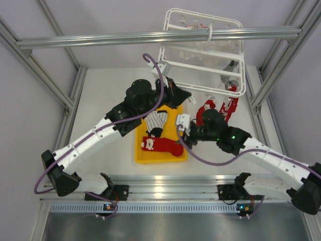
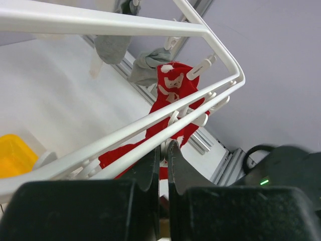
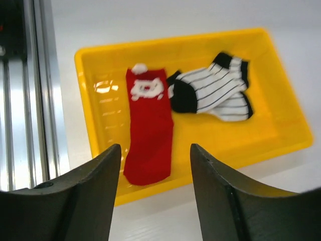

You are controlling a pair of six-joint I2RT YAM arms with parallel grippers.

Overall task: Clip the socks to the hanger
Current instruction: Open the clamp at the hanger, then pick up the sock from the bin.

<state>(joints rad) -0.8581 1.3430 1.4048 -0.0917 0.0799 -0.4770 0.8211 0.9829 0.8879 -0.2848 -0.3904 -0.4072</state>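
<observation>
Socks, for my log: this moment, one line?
left gripper shut at hanger | right gripper open over tray | red sock in tray

Bright, even overhead light; soft shadows; glare on the yellow tray (image 3: 103,86); wrist-view foregrounds blurred

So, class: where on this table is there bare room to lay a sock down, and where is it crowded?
Freest: the far-left corner of the white table, bordered by the aluminium beam and the left arm. In the yellow tray, bare floor beside the striped socks. Crowded: far right, under the hanger with clipped red socks.
</observation>
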